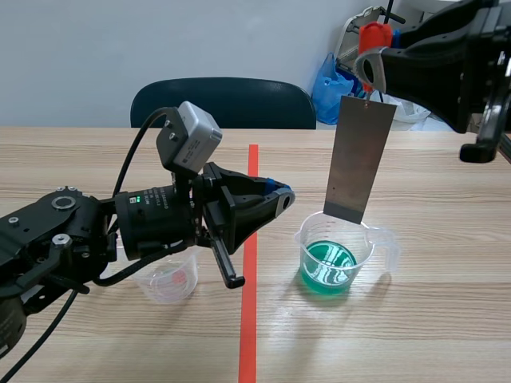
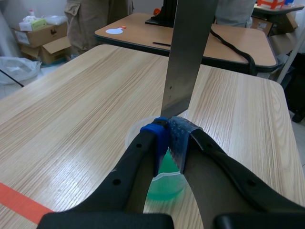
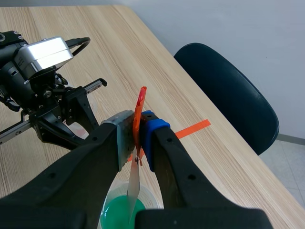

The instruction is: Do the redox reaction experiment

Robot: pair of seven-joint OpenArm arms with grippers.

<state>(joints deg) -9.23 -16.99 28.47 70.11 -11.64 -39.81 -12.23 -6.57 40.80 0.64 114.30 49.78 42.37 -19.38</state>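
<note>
Right jaws pinching clip [image 3: 139, 109], plate [image 1: 361, 155] over beaker [image 1: 363, 259]

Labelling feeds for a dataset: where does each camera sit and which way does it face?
Scene view: between the arms, facing across the table toward a chair; both arms show.
Left wrist view: on the left arm, looking past its shut left gripper at the metal plate.
Right wrist view: on the raised right arm, looking down past the right gripper, shut on an orange-red clip.
Shared: all show the plate and green-filled beaker.
</note>
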